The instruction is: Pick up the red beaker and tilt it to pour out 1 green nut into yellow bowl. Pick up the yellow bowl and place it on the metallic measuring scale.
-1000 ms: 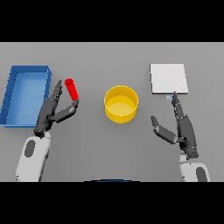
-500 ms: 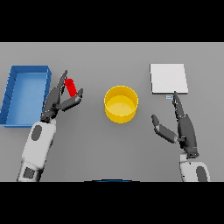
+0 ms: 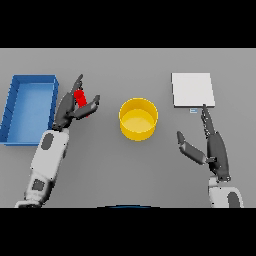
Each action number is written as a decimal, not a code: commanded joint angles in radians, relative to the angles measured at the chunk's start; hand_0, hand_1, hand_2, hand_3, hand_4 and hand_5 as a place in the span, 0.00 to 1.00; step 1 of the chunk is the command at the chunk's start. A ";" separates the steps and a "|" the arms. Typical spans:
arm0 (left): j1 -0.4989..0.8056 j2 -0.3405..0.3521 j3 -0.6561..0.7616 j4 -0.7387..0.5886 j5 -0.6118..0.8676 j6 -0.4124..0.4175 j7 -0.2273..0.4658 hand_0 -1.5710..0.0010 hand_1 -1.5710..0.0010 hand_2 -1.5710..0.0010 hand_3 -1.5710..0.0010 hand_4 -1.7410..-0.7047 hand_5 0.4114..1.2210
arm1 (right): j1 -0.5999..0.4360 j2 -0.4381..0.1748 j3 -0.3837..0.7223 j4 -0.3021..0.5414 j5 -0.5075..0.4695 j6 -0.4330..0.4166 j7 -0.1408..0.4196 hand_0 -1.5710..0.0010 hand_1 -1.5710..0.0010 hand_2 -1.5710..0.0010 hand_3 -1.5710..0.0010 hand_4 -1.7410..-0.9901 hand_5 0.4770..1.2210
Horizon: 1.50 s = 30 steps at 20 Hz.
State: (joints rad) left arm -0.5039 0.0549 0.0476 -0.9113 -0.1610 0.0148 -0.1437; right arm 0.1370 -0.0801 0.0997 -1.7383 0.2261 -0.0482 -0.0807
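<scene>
Plain grey worktop [image 3: 125, 170] fills the whole view, matte and evenly lit with soft shadows. A blue tray [image 3: 10, 112] sits at its left side. No walls or floor visible.

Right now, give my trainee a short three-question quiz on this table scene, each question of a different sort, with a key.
1. True or false: the yellow bowl stands on the metallic scale.
2. Multiple choice: the red beaker is A) inside the blue bin, B) between the thumb and fingers of the left hand, C) beside the right hand.
3. Fill in: the bowl sits between the beaker and the ____.

Key: 1 false, it stands on the table, left of the scale. 2 B. 3 scale.
</scene>
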 commanded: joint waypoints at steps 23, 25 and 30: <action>-0.067 -0.021 0.007 -0.035 0.048 0.104 -0.030 0.02 0.02 0.02 0.02 0.03 0.87 | 0.018 0.003 0.008 -0.004 0.012 -0.005 -0.032 1.00 1.00 1.00 1.00 0.64 0.24; -0.063 0.002 -0.049 -0.097 0.006 0.103 0.009 0.01 0.01 0.01 0.01 0.02 0.87 | 0.009 0.001 0.008 0.001 0.019 -0.006 -0.022 1.00 1.00 1.00 1.00 0.64 0.24; -0.088 0.076 -0.204 -0.171 -0.131 0.059 0.161 0.00 0.00 0.00 0.01 0.01 0.88 | 0.014 -0.001 0.016 0.005 0.042 -0.013 -0.013 1.00 1.00 1.00 1.00 0.65 0.26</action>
State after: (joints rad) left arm -0.5925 0.1302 -0.1565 -1.0826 -0.2898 0.0739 0.0159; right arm 0.1505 -0.0811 0.1157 -1.7335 0.2684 -0.0612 -0.0929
